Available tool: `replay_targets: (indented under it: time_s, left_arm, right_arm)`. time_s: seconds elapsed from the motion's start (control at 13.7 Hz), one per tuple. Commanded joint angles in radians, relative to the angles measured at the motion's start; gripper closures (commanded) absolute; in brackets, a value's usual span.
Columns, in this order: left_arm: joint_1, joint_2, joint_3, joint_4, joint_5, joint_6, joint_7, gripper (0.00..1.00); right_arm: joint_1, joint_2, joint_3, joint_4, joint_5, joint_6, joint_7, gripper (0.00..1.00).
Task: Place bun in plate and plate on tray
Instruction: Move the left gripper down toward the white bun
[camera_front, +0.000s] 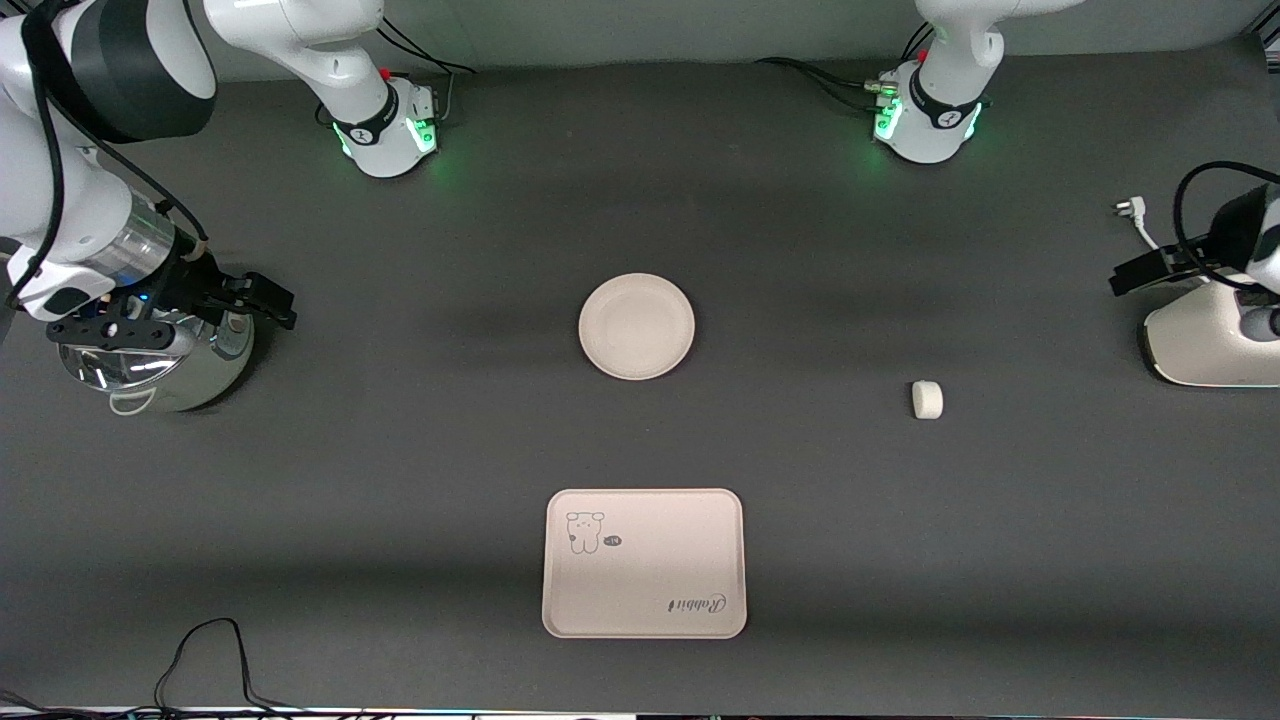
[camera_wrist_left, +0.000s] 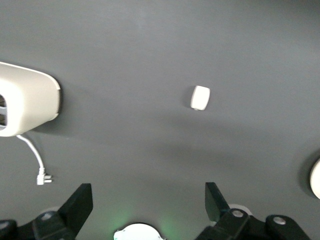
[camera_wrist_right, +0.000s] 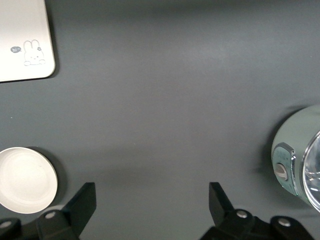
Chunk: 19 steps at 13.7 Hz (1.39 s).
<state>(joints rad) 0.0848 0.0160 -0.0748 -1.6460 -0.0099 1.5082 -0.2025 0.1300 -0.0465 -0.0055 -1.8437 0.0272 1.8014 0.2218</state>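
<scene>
**Bun, plate and tray all apart; both pincers wide open and empty**

The plate (camera_front: 636, 326) lay bare near the middle of the dark surface (camera_front: 400, 450). The tray (camera_front: 645, 563) lay nearer the front camera than the plate, well apart from it, with nothing on it; its cartoon animal and "Rabbit" lettering were visible. The bun (camera_front: 927, 400) sat directly on the surface toward the left arm's end, well apart from both plate and tray, touching neither.

The left pincer (camera_wrist_left: 149, 202) hung over the left arm's end of the surface, fingers spread wide with nothing between them. Its wrist view showed the bun (camera_wrist_left: 200, 97) lying ahead, untouched, and a white appliance (camera_front: 1210, 345) with a loose power plug (camera_wrist_left: 43, 177) beside it.

The right pincer (camera_wrist_right: 152, 202) hung over the right arm's end of the surface, above a pale electric cooking pot with a clear lid, fingers likewise fully apart and holding nothing. Its wrist view showed the plate (camera_wrist_right: 26, 179) and one corner of the tray (camera_wrist_right: 25, 40).

A black cable (camera_front: 205, 660) lay on the surface at the edge nearest the front camera.
</scene>
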Motion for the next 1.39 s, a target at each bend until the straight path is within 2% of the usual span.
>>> replay_targets:
  time_s: [0.0, 0.15, 0.29, 0.51, 0.88, 1.09, 1.31]
  left_arm:
    - [-0.030, 0.012, -0.071, 0.038, -0.036, -0.014, -0.153, 0.00]
    - [-0.026, 0.010, -0.120, 0.045, -0.041, -0.016, -0.186, 0.00]
    - [-0.026, 0.002, -0.120, 0.023, -0.041, -0.011, -0.181, 0.00]
    - [-0.016, -0.034, -0.115, -0.099, -0.041, 0.067, -0.144, 0.00]
    - [-0.016, -0.067, -0.089, -0.403, -0.039, 0.383, -0.081, 0.00]
    - [-0.023, -0.039, -0.091, -0.567, -0.039, 0.646, -0.066, 0.00]
    - [-0.037, 0.051, -0.096, -0.620, -0.039, 0.837, -0.066, 0.01]
  right_arm:
    - [0.022, 0.013, -0.005, 0.001, 0.020, 0.024, 0.010, 0.00]
    - [0.031, 0.026, -0.004, 0.000, 0.022, 0.045, 0.010, 0.00]
    - [0.059, 0.034, -0.005, 0.000, 0.022, 0.053, 0.025, 0.00]
    - [0.117, 0.039, -0.005, 0.000, 0.022, 0.053, 0.100, 0.00]
    - [0.150, 0.063, -0.005, 0.001, 0.022, 0.081, 0.120, 0.00]
    - [0.198, 0.079, -0.007, -0.014, 0.020, 0.076, 0.198, 0.00]
    - [0.239, 0.106, -0.005, -0.012, 0.020, 0.081, 0.250, 0.00]
